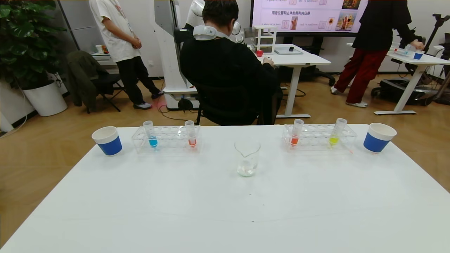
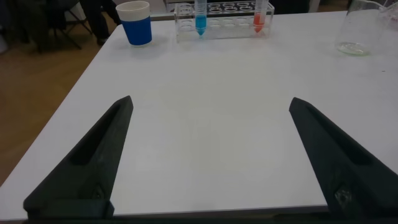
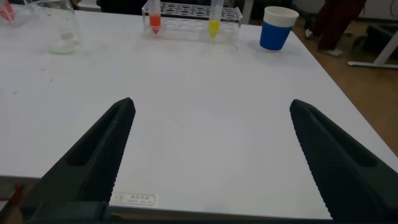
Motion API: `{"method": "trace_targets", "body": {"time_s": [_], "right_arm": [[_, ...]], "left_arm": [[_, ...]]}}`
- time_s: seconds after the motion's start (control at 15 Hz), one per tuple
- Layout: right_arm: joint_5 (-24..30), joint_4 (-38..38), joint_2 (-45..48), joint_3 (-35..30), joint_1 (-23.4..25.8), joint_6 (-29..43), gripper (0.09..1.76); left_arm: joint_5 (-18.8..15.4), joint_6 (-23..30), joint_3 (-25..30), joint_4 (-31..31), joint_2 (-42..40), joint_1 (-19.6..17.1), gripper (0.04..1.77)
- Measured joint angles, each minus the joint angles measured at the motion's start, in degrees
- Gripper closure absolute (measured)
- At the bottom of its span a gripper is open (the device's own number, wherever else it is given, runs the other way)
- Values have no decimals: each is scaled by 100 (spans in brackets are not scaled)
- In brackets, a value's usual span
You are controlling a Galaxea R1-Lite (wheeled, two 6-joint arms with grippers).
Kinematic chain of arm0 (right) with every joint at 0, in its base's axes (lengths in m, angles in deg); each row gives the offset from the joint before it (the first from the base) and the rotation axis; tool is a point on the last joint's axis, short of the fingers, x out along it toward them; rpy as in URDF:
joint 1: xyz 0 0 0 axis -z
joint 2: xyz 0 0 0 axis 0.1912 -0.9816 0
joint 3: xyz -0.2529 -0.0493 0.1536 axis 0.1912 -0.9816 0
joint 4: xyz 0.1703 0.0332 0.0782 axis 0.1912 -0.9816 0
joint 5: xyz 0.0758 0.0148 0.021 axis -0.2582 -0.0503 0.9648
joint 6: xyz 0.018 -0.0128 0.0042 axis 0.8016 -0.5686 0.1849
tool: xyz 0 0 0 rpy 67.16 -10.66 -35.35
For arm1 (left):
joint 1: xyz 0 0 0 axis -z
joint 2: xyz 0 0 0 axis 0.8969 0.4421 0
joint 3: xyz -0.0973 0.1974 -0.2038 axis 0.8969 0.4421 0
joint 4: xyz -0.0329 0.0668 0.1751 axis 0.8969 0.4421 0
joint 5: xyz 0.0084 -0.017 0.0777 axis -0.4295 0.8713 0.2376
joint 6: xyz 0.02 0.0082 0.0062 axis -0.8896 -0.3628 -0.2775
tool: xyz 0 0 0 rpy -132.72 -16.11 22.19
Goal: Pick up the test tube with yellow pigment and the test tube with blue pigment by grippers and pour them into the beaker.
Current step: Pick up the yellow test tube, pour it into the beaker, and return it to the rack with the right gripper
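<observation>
The blue-pigment tube (image 1: 152, 135) stands upright in the left clear rack (image 1: 165, 144); it also shows in the left wrist view (image 2: 200, 17). The yellow-pigment tube (image 1: 336, 133) stands upright in the right clear rack (image 1: 318, 140); it also shows in the right wrist view (image 3: 214, 18). The clear beaker (image 1: 247, 156) stands between the racks, nearer me, and shows in both wrist views (image 2: 359, 31) (image 3: 61, 31). My left gripper (image 2: 211, 106) and right gripper (image 3: 211, 106) are open and empty, low over the table's near edge, out of the head view.
Each rack also holds an orange-tipped tube (image 1: 191, 134) (image 1: 296, 133). A blue-and-white paper cup stands at each far corner of the white table (image 1: 108, 141) (image 1: 378, 137). People, chairs and other tables are beyond the table's far edge.
</observation>
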Motion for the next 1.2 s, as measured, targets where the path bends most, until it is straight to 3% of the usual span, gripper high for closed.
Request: {"method": "trace_targets", "body": {"time_s": [0.33, 0.73, 1.0, 1.2], "right_arm": [[-9, 374, -777, 841, -41, 11, 11], [-4, 2532, -3557, 1748, -77, 24, 11], [84, 3224, -5281, 2363, -52, 72, 11], [149, 4147, -6554, 2686, 62, 77, 11]], "left_arm": [[-1, -2, 0, 0, 0, 0, 6], [0, -2, 0, 0, 0, 0, 6], [-1, 0, 0, 2, 0, 0, 6], [0, 0, 0, 2, 0, 0, 6]]}}
